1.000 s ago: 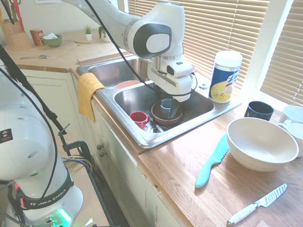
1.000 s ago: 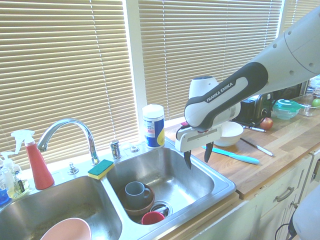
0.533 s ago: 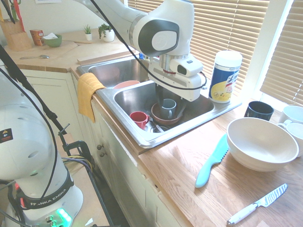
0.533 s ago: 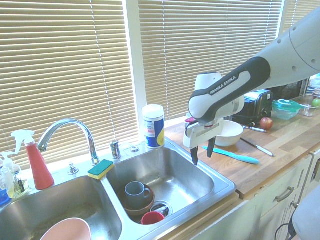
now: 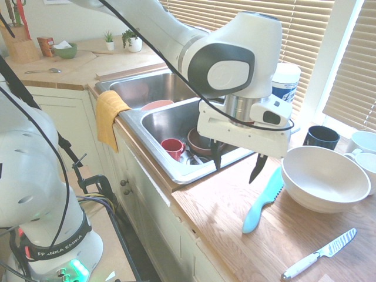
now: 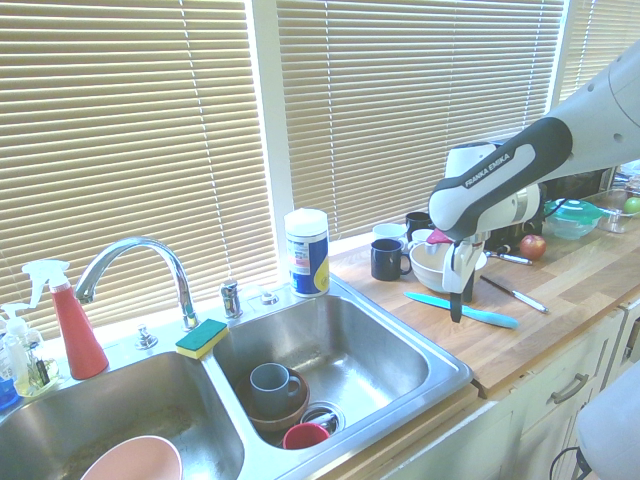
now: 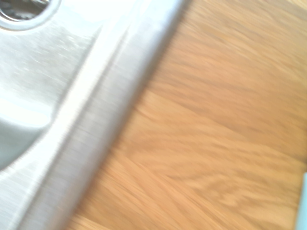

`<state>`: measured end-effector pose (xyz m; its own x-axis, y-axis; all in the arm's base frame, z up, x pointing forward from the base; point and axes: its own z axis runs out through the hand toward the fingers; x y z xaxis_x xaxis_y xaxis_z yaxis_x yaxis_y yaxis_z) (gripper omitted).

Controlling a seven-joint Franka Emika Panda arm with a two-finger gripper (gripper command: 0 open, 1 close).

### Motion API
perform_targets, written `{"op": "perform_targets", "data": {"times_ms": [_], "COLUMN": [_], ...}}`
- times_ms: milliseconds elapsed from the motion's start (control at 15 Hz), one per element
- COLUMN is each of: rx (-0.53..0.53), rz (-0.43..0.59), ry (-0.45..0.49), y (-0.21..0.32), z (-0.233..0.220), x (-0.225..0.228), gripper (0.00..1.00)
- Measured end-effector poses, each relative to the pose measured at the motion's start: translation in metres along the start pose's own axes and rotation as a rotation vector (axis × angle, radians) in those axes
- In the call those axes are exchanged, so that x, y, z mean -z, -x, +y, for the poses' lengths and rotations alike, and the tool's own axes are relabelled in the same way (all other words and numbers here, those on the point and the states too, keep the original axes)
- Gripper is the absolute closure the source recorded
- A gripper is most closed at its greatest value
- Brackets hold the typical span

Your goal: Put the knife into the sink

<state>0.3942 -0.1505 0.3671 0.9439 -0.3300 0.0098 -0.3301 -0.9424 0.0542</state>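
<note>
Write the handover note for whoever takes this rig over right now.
Gripper: open, nothing held, above the wooden counter beside the sink.
Turquoise serrated knife: flat on that counter, next to the large white bowl.
Stainless steel double sink: red cup and blue-gray mug in one basin.
Done: no part of the transfer.
Left: grasp the turquoise knife, carry it over, release it in the sink.

"What lettering can you make out?"
"FRANKA EMIKA, on the robot's forearm. The same brand name circles the dark band (image 5: 56,247) round the arm's base."
"And the wipes canister?"
"Its label (image 6: 308,262) is too small to read."
</note>
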Motion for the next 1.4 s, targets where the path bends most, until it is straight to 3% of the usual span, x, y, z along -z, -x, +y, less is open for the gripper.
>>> {"op": "perform_targets", "data": {"times_ms": [400,1067,1133,1400], "rx": [-0.035,-0.089,-0.094,-0.098], "rz": [0.013,0.023,0.019,0.015], "ry": [0.016,-0.025,-0.030,-0.033], "y": [-0.020,-0.038,-0.038,-0.038], "z": [0.044,0.039,0.038,0.036], "x": [-0.030,-0.051,-0.053,-0.055], "gripper": [0.00,0.00,1.00,1.00]}}
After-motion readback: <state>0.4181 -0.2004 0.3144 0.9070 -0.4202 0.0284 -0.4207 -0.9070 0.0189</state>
